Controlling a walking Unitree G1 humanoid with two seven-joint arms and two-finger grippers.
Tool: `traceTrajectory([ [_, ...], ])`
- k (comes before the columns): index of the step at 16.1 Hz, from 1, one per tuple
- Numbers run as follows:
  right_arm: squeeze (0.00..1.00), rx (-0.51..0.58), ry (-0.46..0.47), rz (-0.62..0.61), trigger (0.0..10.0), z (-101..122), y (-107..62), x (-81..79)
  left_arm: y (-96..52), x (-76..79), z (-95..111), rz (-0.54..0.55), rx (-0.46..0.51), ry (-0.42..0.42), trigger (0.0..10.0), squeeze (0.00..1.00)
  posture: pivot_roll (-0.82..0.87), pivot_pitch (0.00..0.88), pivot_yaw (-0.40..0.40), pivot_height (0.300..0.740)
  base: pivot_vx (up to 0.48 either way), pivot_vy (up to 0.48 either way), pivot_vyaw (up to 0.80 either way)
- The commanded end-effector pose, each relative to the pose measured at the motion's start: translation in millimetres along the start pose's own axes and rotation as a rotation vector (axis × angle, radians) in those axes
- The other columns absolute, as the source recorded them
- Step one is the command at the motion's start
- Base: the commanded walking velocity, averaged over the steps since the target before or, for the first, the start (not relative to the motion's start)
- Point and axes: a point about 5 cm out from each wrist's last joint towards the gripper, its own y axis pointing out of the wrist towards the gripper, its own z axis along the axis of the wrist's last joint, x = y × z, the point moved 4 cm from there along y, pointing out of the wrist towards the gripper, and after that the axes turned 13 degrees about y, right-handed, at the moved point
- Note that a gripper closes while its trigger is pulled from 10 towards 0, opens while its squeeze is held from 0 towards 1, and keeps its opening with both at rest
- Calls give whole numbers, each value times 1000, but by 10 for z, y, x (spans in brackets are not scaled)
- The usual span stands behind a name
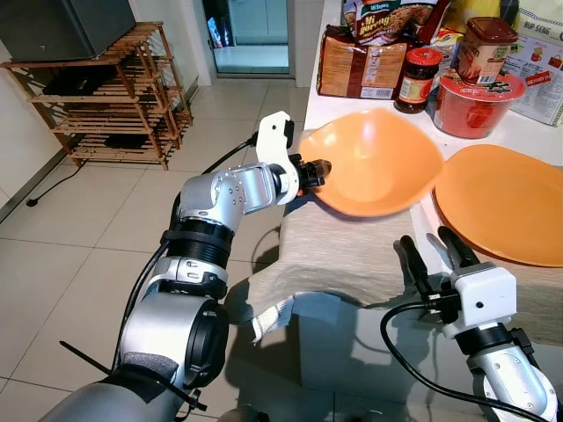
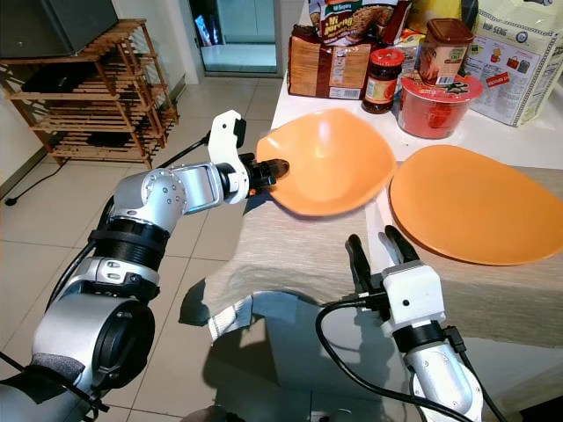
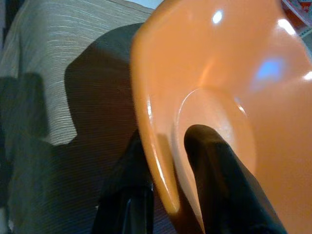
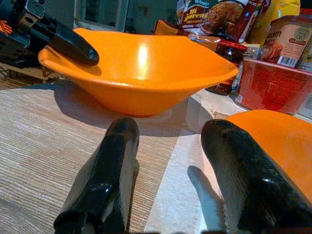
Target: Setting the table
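The right gripper (image 1: 437,251) is holding its two black fingers spread apart with nothing between them, poised at about five o'clock in the head view, just above the near edge of the beige woven table runner (image 1: 352,255). The left gripper (image 1: 317,173) is pinching the near-left rim of the orange bowl (image 1: 378,163), one finger (image 3: 219,185) lying inside the bowl and the other pressing under the rim; the bowl is sitting level on its base.

The runner is draping over the table's near edge, its fringed corner (image 1: 268,321) hanging down at about six o'clock. Just beside the bowl, at three o'clock, an orange plate (image 1: 501,207) is lying flat, partly on the runner and partly on the white tabletop (image 1: 545,132); whether bowl and plate are touching is hard to tell.

Farther back, at one o'clock, groceries are crowding the tabletop: a red instant-noodle cup (image 1: 475,105), a red-lidded dark jar (image 1: 419,79), a brown-lidded jar (image 1: 484,48), a brown wrapped packet (image 1: 362,66) and a noodle pack (image 1: 391,18) behind it.

Beyond the table's left side, pale floor tiles (image 1: 88,229) are stretching away. At ten o'clock a slatted wooden shelf rack (image 1: 110,97) is standing against the wall, with a dark box (image 1: 57,26) on top. At twelve o'clock a doorway (image 1: 251,35) is opening onto a brighter space.
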Motion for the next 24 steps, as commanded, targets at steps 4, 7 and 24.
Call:
traceTrajectory([
  [4,0,2,2,-1,10000,-9,25,-26,-89,63,282,-23,164,139,0,0,-95,0,82,722,0,0,0],
  [7,0,14,14,-27,10000,10,51,0,-166,42,418,-4,299,204,0,0,-95,0,80,722,0,0,0],
  [24,0,33,113,-176,10000,-98,232,105,-854,-462,693,341,716,565,0,0,-50,0,64,722,0,0,0],
])
